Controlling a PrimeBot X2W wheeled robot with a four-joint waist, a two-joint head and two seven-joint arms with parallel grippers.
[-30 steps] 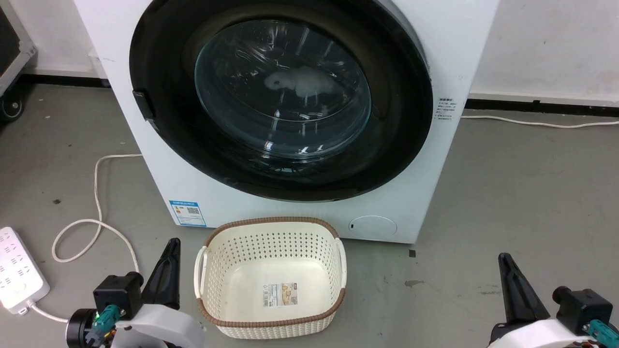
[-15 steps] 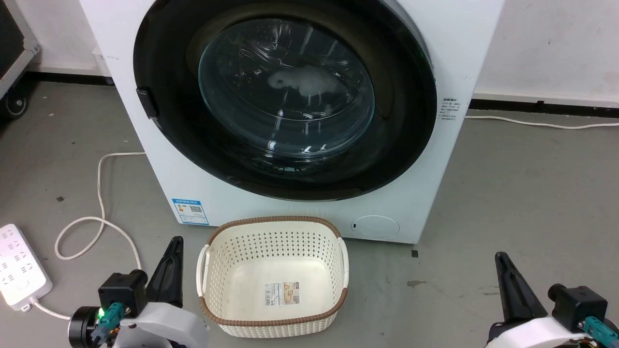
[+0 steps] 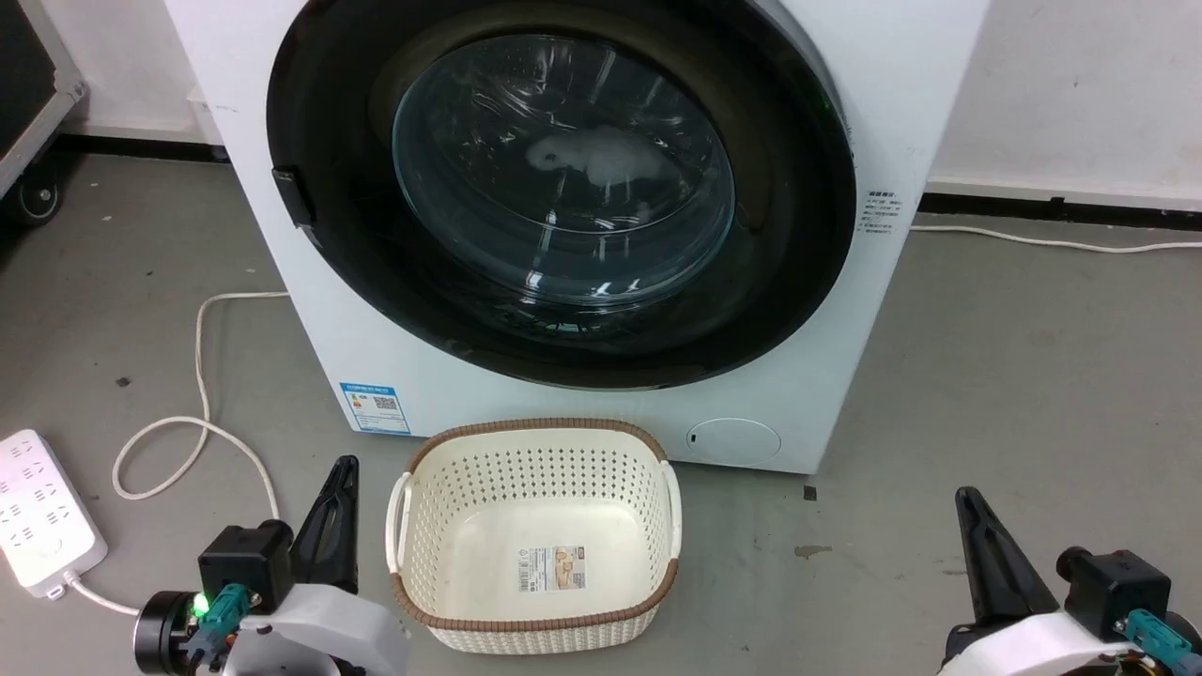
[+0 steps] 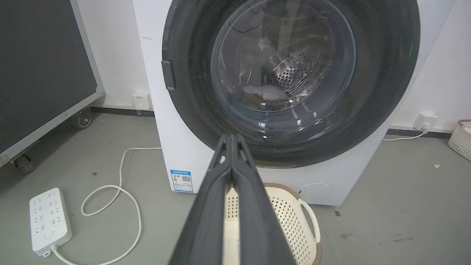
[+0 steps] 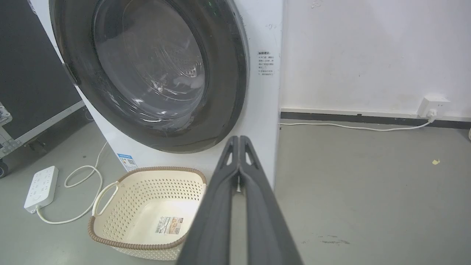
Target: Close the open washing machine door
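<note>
The washing machine door (image 3: 563, 188) is a big round black-rimmed disc with a bulging clear glass centre. It lies flat against the white machine front, its latch tab (image 3: 293, 195) on the left edge. White laundry shows through the glass. The door also appears in the left wrist view (image 4: 290, 73) and the right wrist view (image 5: 147, 73). My left gripper (image 3: 344, 469) hangs low at the lower left, shut and holding nothing, well short of the door. My right gripper (image 3: 967, 502) is low at the lower right, shut and likewise holding nothing. Each wrist view shows closed fingers: left (image 4: 231, 138), right (image 5: 239, 139).
A cream perforated basket (image 3: 540, 424) with a brown rim stands on the floor just before the machine, between my grippers. A white power strip (image 3: 38, 512) and its looped cable (image 3: 202, 376) lie at the left. A black wheeled case (image 4: 36, 73) stands far left.
The whole head picture has drifted slightly right, so the camera has moved. The door stays against the machine and both grippers stay shut in their places.
</note>
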